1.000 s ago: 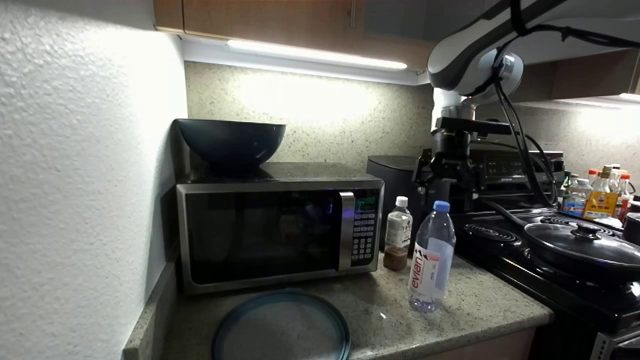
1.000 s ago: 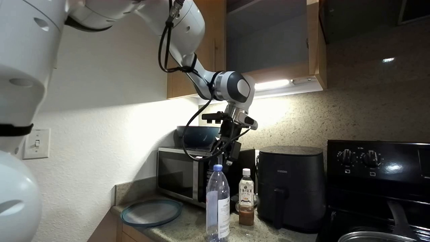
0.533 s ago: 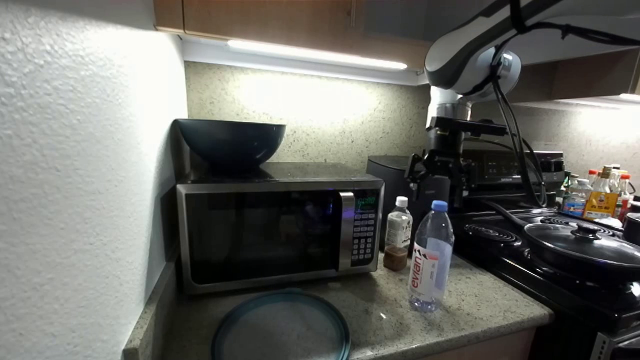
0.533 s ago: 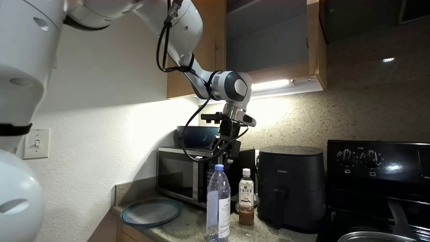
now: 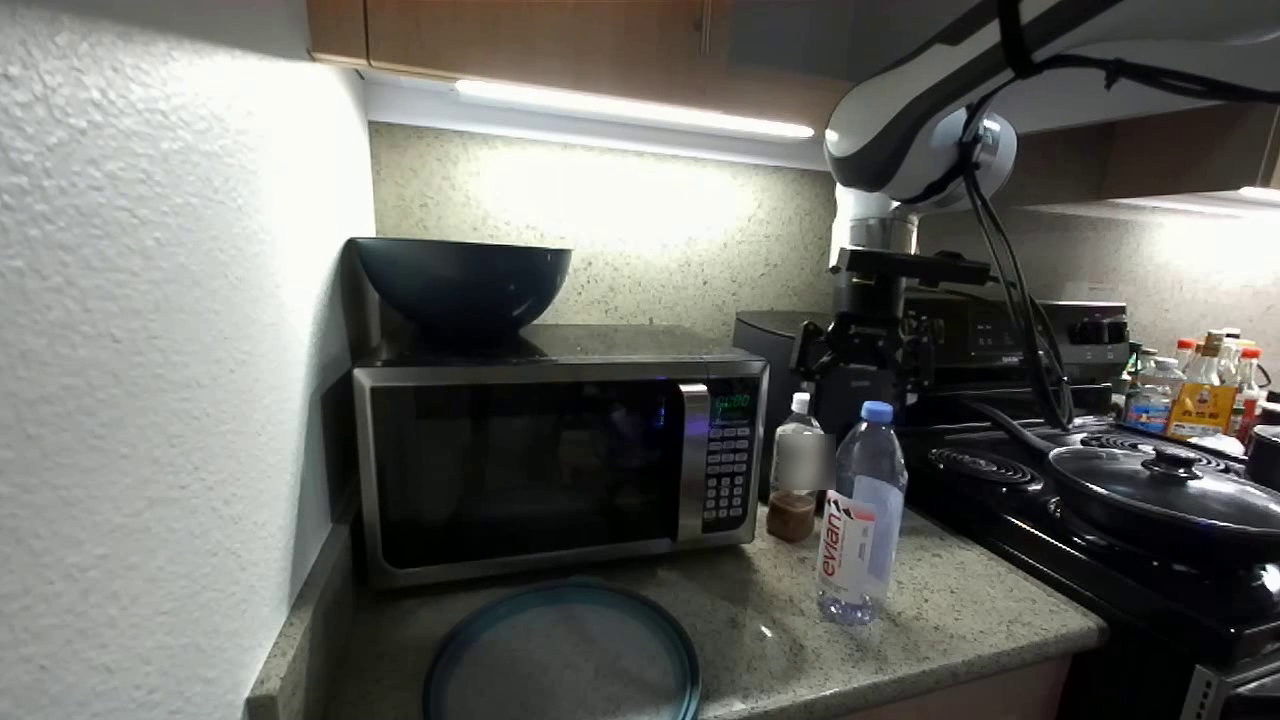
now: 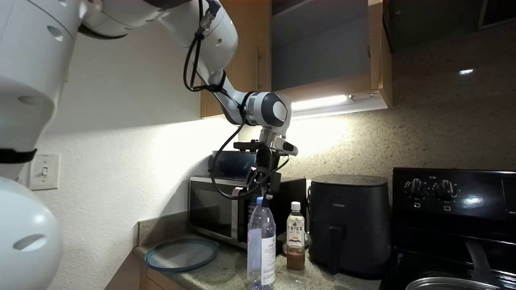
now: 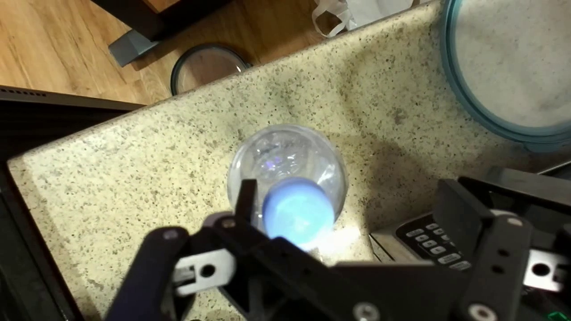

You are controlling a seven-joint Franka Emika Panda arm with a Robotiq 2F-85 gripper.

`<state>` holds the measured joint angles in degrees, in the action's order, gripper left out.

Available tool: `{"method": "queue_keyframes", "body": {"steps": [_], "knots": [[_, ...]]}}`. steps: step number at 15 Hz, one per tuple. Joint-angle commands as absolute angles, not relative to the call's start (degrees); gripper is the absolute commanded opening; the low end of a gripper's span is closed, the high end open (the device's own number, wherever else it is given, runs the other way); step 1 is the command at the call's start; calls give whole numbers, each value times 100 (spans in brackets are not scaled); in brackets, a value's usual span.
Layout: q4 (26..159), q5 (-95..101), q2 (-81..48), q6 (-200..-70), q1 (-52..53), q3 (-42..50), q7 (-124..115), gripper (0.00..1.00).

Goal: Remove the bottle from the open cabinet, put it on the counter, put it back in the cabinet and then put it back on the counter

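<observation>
The bottle, tall clear plastic with a blue cap and a white and red label, stands on the speckled counter. It also shows in an exterior view and from above in the wrist view. My gripper is open over the bottle top. The cap lies between the fingers, close to the left one; whether they touch I cannot tell. My gripper also shows in both exterior views. The brown wood cabinet hangs above, its grey inside visible in an exterior view.
A short bottle with brown contents stands behind the tall bottle. The steel microwave carries a dark bowl. A black air fryer, a blue-rimmed round lid and the black stove stand around.
My gripper has moved left and slightly lower in both exterior views, closer over the bottle top. The bottle's cap has shifted very slightly left; its base looks unmoved.
</observation>
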<state>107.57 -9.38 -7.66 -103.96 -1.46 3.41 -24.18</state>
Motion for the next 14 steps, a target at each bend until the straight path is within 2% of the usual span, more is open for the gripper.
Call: {"method": "queue_keyframes", "body": {"steps": [1,4,6,14], "knots": [[10894,-589,-665,-10272,-110,368,-2815,100],[10915,-349,-625,-10153,-114,405,-3150,100],[10901,-343,-636,-10094,-131,424,-3216,73],[10837,-338,-713,-9920,-137,466,-3339,22]]}}
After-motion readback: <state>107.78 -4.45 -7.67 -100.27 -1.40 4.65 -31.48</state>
